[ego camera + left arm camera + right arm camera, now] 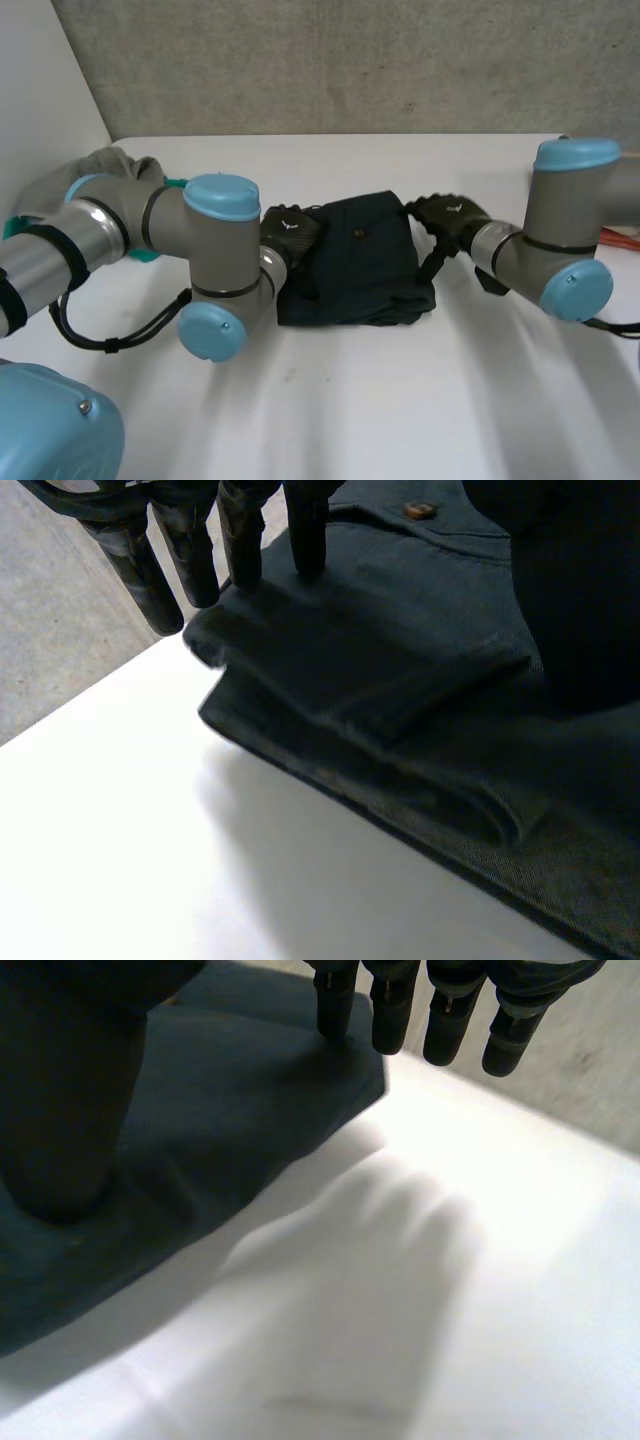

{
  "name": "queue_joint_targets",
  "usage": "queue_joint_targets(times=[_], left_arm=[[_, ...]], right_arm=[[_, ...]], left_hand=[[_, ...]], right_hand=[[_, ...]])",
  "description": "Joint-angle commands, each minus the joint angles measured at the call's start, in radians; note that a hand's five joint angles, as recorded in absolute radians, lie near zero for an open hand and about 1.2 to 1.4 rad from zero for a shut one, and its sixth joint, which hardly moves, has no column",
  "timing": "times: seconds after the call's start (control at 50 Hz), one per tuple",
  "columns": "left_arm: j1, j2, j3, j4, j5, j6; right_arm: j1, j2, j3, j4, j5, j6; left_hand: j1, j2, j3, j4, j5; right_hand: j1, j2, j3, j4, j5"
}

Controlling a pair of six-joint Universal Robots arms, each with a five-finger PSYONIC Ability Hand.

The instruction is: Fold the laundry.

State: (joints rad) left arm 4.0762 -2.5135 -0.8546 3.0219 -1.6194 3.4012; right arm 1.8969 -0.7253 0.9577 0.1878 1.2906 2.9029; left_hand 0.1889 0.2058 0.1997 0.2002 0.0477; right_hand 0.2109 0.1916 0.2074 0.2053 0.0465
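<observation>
A dark navy garment lies folded into a thick rectangle at the middle of the white table. My left hand rests at its left edge, open, with straight fingers over the layered fold; a small brown button shows on the cloth. My right hand is at the garment's far right corner, open too, its fingertips touching the corner of the cloth and the rest hanging over bare table.
A pile of grey and teal laundry lies at the table's far left behind my left arm. Something orange sits at the right edge. A grey wall backs the table.
</observation>
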Motion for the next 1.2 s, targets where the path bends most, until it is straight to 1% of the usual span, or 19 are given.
queue_joint_targets(times=[0.02, 0.06, 0.14, 0.22, 0.24, 0.3, 0.32, 0.34, 0.38, 0.4, 0.44, 0.5, 0.6, 0.8, 0.88, 0.98, 1.14, 1.18, 1.2], left_arm=[[-0.002, 0.103, 0.0, 0.008, 0.013, -0.011], [0.001, 0.142, 0.002, 0.023, 0.019, -0.013], [0.003, 0.237, -0.001, 0.08, 0.059, -0.02], [0.007, 0.3, 0.009, 0.086, 0.197, -0.051], [0.013, 0.312, 0.014, 0.078, 0.279, -0.074], [0.027, 0.331, 0.014, 0.039, 0.421, -0.126], [0.036, 0.346, 0.014, 0.0, 0.512, -0.163], [0.042, 0.354, 0.016, -0.018, 0.562, -0.186], [0.052, 0.36, 0.013, -0.043, 0.622, -0.213], [0.058, 0.361, 0.006, -0.049, 0.671, -0.235], [0.059, 0.361, -0.003, -0.049, 0.703, -0.243], [0.058, 0.366, -0.029, -0.049, 0.705, -0.241], [0.056, 0.369, -0.05, -0.04, 0.705, -0.241], [0.055, 0.372, -0.058, 0.003, 0.645, -0.241], [0.055, 0.374, -0.06, 0.009, 0.636, -0.241], [0.055, 0.375, -0.07, 0.011, 0.636, -0.241], [0.056, 0.389, -0.086, 0.022, 0.636, -0.241], [0.056, 0.392, -0.089, 0.022, 0.636, -0.241], [0.056, 0.397, -0.092, 0.022, 0.636, -0.241]], right_arm=[[-0.001, -0.144, 0.062, -0.013, 0.009, -0.031], [0.001, -0.177, 0.097, -0.027, 0.012, -0.031], [0.017, -0.279, 0.251, -0.146, 0.051, -0.039], [0.092, -0.378, 0.455, -0.336, 0.114, -0.097], [0.132, -0.399, 0.536, -0.417, 0.131, -0.137], [0.189, -0.407, 0.65, -0.542, 0.15, -0.201], [0.215, -0.404, 0.714, -0.617, 0.154, -0.24], [0.228, -0.402, 0.739, -0.651, 0.154, -0.255], [0.24, -0.396, 0.78, -0.708, 0.156, -0.284], [0.251, -0.381, 0.806, -0.758, 0.157, -0.304], [0.258, -0.353, 0.814, -0.798, 0.159, -0.317], [0.268, -0.289, 0.79, -0.843, 0.161, -0.318], [0.269, -0.188, 0.695, -0.852, 0.17, -0.318], [0.258, -0.117, 0.575, -0.855, 0.18, -0.315], [0.257, -0.1, 0.539, -0.854, 0.176, -0.298], [0.255, -0.063, 0.484, -0.843, 0.167, -0.277], [0.255, -0.077, 0.449, -0.795, 0.171, -0.226], [0.255, -0.089, 0.449, -0.754, 0.177, -0.223], [0.254, -0.106, 0.449, -0.702, 0.179, -0.22]], left_hand=[[0.01, -0.007, -0.001, -0.001, -0.023], [0.007, -0.01, -0.004, -0.004, -0.026], [0.007, -0.01, -0.004, -0.004, -0.026], [0.036, 0.019, 0.025, 0.025, 0.003], [0.042, 0.025, 0.031, 0.031, 0.009], [0.042, 0.025, 0.031, 0.031, 0.009], [0.042, 0.025, 0.031, 0.031, 0.009], [0.042, 0.025, 0.031, 0.031, 0.009], [0.042, 0.025, 0.031, 0.031, 0.009], [0.042, 0.025, 0.031, 0.031, 0.009], [0.045, 0.028, 0.034, 0.034, 0.012], [0.042, 0.025, 0.031, 0.031, 0.009], [0.042, 0.025, 0.031, 0.031, 0.009], [0.042, 0.025, 0.031, 0.031, 0.009], [0.042, 0.025, 0.031, 0.031, 0.009], [0.042, 0.025, 0.031, 0.031, 0.009], [0.042, 0.025, 0.031, 0.031, 0.009], [0.042, 0.025, 0.031, 0.031, 0.009], [0.042, 0.025, 0.031, 0.031, 0.009]], right_hand=[[-0.036, -0.017, -0.033, -0.031, -0.047], [-0.036, -0.017, -0.033, -0.031, -0.047], [-0.036, -0.017, -0.033, -0.031, -0.047], [-0.036, -0.017, -0.033, -0.031, -0.047], [-0.036, -0.017, -0.033, -0.031, -0.047], [-0.036, -0.017, -0.033, -0.031, -0.047], [-0.036, -0.017, -0.033, -0.031, -0.047], [-0.036, -0.017, -0.033, -0.031, -0.047], [-0.036, -0.017, -0.033, -0.031, -0.047], [-0.036, -0.017, -0.033, -0.031, -0.047], [-0.036, -0.017, -0.033, -0.031, -0.047], [-0.036, -0.017, -0.033, -0.031, -0.047], [-0.036, -0.017, -0.033, -0.031, -0.047], [-0.036, -0.017, -0.033, -0.031, -0.047], [0.378, 0.397, 0.382, 0.384, 0.368], [1.184, 1.203, 1.187, 1.19, 1.174], [1.151, 1.171, 1.155, 1.157, 1.141], [0.462, 0.481, 0.465, 0.467, 0.451], [0.316, 0.335, 0.319, 0.322, 0.306]])
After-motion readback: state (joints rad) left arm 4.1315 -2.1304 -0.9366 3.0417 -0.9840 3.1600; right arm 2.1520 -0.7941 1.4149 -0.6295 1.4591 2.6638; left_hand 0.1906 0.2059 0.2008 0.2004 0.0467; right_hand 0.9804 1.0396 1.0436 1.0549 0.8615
